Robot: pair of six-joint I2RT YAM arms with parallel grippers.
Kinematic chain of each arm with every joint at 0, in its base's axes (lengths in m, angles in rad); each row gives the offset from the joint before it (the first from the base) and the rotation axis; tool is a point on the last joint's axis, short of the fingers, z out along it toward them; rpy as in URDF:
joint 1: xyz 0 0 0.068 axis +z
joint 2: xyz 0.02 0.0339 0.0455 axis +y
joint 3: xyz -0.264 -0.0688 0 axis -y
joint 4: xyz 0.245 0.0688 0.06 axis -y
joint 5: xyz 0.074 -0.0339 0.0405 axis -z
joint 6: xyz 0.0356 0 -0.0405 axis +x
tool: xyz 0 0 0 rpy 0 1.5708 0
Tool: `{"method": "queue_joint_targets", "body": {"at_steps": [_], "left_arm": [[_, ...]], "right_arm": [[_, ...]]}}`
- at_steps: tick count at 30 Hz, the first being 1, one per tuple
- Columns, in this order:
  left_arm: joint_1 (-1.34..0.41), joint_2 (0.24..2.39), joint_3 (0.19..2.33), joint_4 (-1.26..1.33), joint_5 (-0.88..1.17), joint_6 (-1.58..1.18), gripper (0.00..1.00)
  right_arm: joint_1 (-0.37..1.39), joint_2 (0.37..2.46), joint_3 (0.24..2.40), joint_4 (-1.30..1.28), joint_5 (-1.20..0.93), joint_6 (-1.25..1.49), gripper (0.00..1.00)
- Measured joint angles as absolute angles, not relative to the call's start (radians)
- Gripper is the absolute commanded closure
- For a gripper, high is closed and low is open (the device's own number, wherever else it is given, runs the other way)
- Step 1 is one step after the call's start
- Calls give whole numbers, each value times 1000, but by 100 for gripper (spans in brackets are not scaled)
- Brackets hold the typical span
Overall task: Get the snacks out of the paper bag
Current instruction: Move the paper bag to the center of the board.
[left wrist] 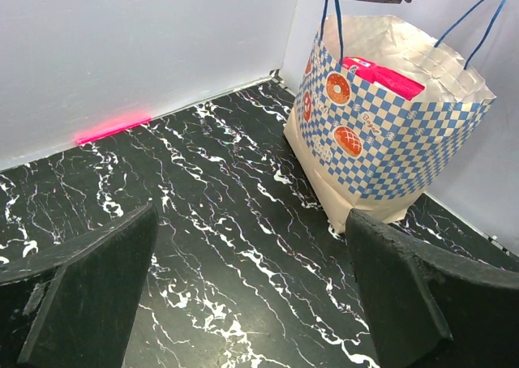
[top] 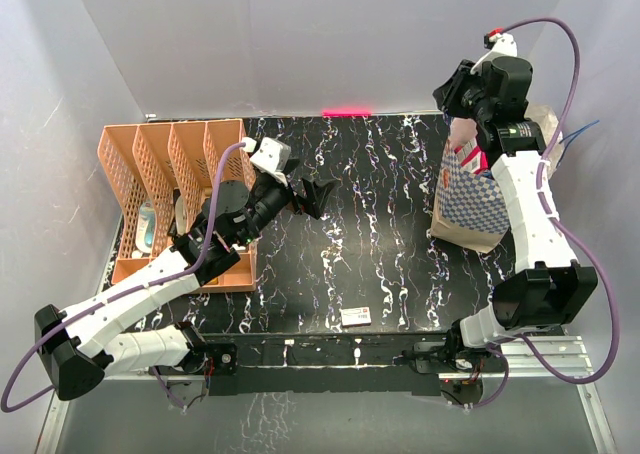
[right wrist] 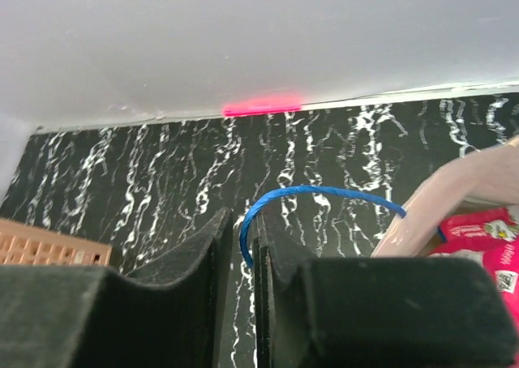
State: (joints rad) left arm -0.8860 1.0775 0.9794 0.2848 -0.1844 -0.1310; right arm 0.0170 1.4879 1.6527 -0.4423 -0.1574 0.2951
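The blue-and-white checkered paper bag (top: 468, 202) stands upright at the table's right side, and shows in the left wrist view (left wrist: 381, 141). A magenta-pink snack packet (left wrist: 385, 76) lies inside its open top, also visible in the right wrist view (right wrist: 486, 230); other snacks are hidden. My right gripper (top: 457, 89) is above the bag's left rim, shut (right wrist: 243, 242) on one thin blue cord handle (right wrist: 324, 191). My left gripper (top: 318, 196) is open and empty, high over the table's middle, its fingers (left wrist: 89, 279) spread wide and pointing toward the bag.
A peach-orange divider rack (top: 170, 174) stands at the left, beside the left arm. A small white flat box (top: 356, 317) lies near the front edge. A pink strip (top: 347, 111) marks the back edge. White walls close the back and sides.
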Motion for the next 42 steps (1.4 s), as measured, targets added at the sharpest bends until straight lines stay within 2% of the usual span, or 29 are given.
{"method": "queue_joint_targets", "body": {"at_steps": [3,8,17,26,28,30,31,34,42], "left_arm": [[-886,1077,979,285,-184,-131,2],[-887,1078,979,285,-204,-126,2],[-887,1093,979,283,-247,-115,1],[-887,1095,979,284,-293,-115,2],[-887,1095,979,283,-303,-115,1],[-887,1095,979,284,-310,-115,2],[-887,1095,979,283,-313,-115,2],[-887,1095,979,283,-321,-115,2],[-887,1095,977,285,-336,-108,2]], "right_arm": [[15,1494,1653,-446,-233,294,90],[87,1522,1653,-476,-290,282,90],[358,1574,1653,-526,-262,294,90],[477,1633,1685,-456,-281,387,88],[478,1633,1686,-435,-287,400,80],[476,1633,1686,-434,-282,404,66],[475,1633,1687,-434,-274,406,56],[476,1627,1689,-441,-234,397,37],[478,1497,1687,-518,-5,306,15]]}}
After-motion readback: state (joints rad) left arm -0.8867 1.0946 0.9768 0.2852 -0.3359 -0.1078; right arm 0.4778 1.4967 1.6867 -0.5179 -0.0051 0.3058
